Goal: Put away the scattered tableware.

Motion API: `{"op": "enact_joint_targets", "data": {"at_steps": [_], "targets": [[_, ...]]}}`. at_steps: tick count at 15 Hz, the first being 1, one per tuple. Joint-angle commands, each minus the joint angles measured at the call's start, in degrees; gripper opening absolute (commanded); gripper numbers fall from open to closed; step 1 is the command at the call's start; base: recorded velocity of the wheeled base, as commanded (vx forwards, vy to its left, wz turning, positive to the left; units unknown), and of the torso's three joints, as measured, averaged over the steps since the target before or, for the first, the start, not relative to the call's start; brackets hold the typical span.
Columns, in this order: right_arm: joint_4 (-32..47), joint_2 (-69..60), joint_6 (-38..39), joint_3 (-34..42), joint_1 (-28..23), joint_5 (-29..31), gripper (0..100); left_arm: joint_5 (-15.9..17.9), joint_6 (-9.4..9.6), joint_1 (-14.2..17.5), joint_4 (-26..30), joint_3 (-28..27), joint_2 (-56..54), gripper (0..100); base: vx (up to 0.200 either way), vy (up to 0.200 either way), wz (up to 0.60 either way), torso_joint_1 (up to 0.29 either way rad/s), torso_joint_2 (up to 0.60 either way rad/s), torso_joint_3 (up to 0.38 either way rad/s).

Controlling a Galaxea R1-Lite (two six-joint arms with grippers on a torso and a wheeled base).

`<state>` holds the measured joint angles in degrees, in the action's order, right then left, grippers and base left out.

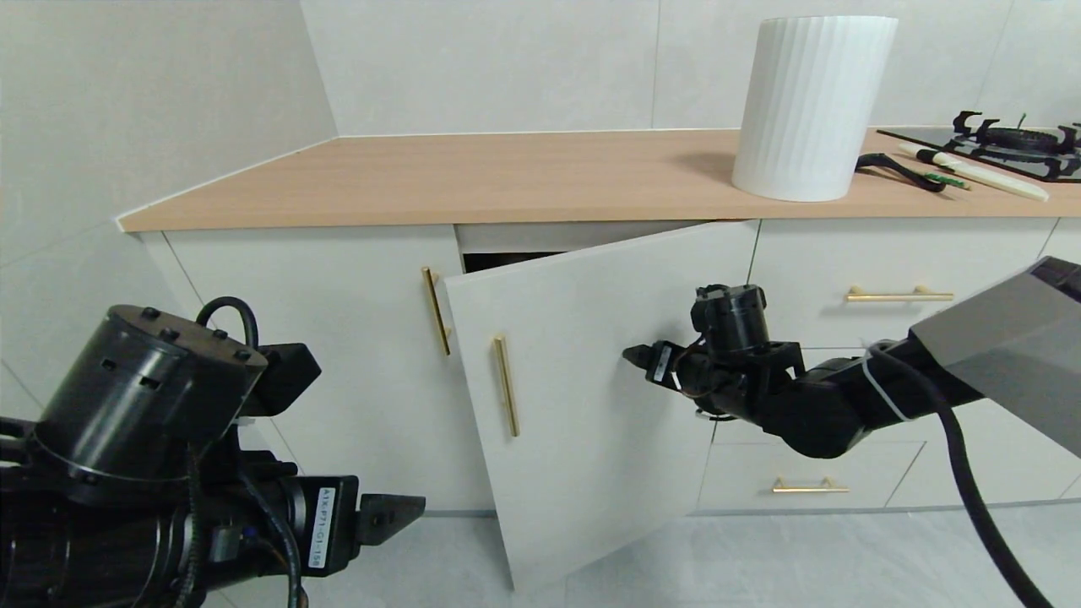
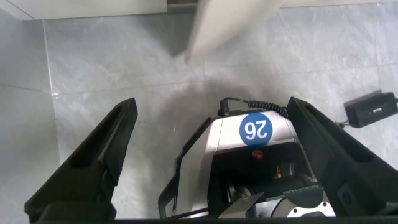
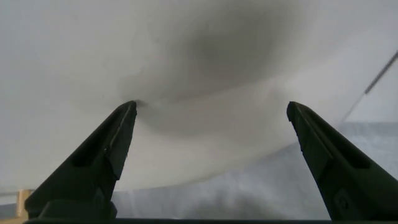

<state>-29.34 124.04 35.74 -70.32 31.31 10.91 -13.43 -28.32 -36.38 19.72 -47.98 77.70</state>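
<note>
Since the right gripper (image 1: 639, 357) sits spread right at the half-open cabinet door (image 1: 583, 439), a push could swing it shut.

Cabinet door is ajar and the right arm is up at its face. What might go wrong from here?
1. The right gripper, jaws open, faces the flat cabinet door well away from its handle; a push there may swing the door shut or slip off.
2. The left gripper sits low before the door's free edge, so a wider swing could strike it.
</note>
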Motion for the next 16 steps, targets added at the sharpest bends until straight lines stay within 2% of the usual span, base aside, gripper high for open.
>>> {"op": "enact_joint_targets", "data": {"at_steps": [1,6,16], "targets": [[-0.5,3.6,0.8,-3.4,-0.4,1.9,100,0.0,0.02,0.0,0.1,0.0,0.1,100,0.0,0.0,0.0,0.0,0.0,0.0],[-2.5,9.0,1.4,-8.9,-1.4,7.7,100,0.0,0.02,0.0,0.1,0.0,0.1,100,0.0,0.0,0.0,0.0,0.0,0.0],[-2.4,14.4,1.3,-14.7,-2.7,14.7,100,0.0,-0.07,0.0,0.1,0.0,0.1,100,0.0,0.0,0.0,0.0,0.0,0.0]]}}
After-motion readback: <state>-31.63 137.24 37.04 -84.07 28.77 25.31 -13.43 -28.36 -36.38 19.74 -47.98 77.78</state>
